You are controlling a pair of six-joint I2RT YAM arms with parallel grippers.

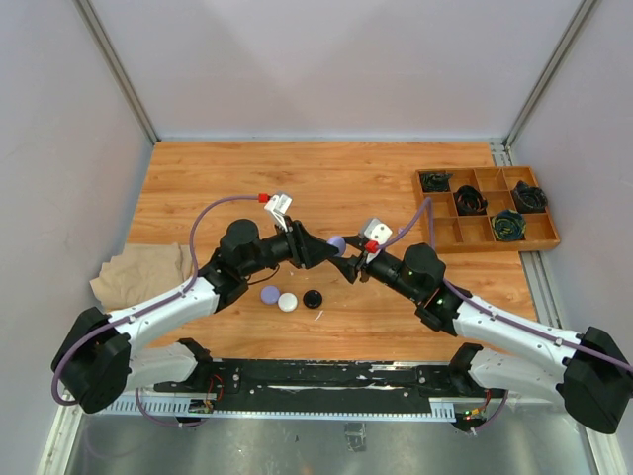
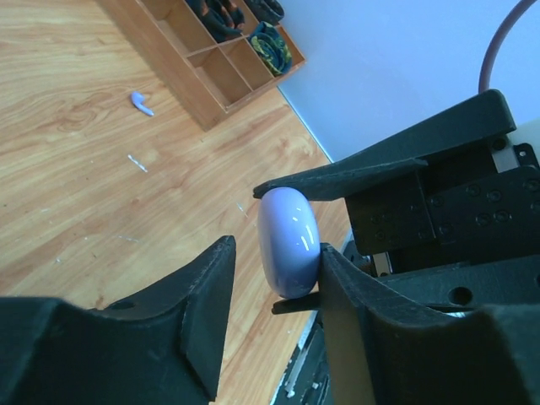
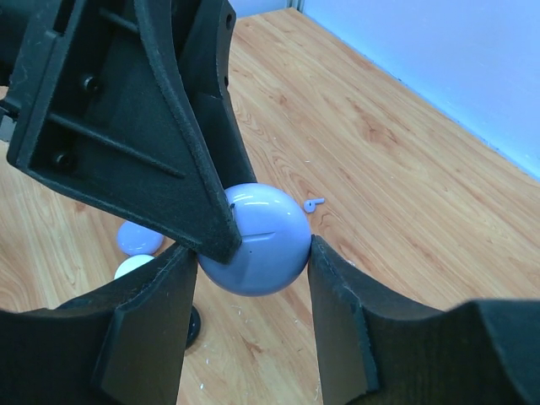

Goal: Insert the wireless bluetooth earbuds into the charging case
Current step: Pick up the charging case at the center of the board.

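Right wrist view shows my right claw [image 3: 251,257] clamped on a lavender case [image 3: 268,240], one finger pressed to each side, holding it clear of the table [image 3: 405,169]. My left claw [image 2: 275,253] straddles the same case crosswise. One of its fingers touches the shell and the other stands off with a gap, so it has no grip. A lavender earbud [image 3: 314,203] lies loose on the wood just beyond my right fingertips, outside the case. A white case [image 3: 135,267] sits lower left of that claw.

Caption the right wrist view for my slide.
Right tool grips the lavender charging case, left tool bracketing it; a lavender earbud lies on the wooden table beyond.
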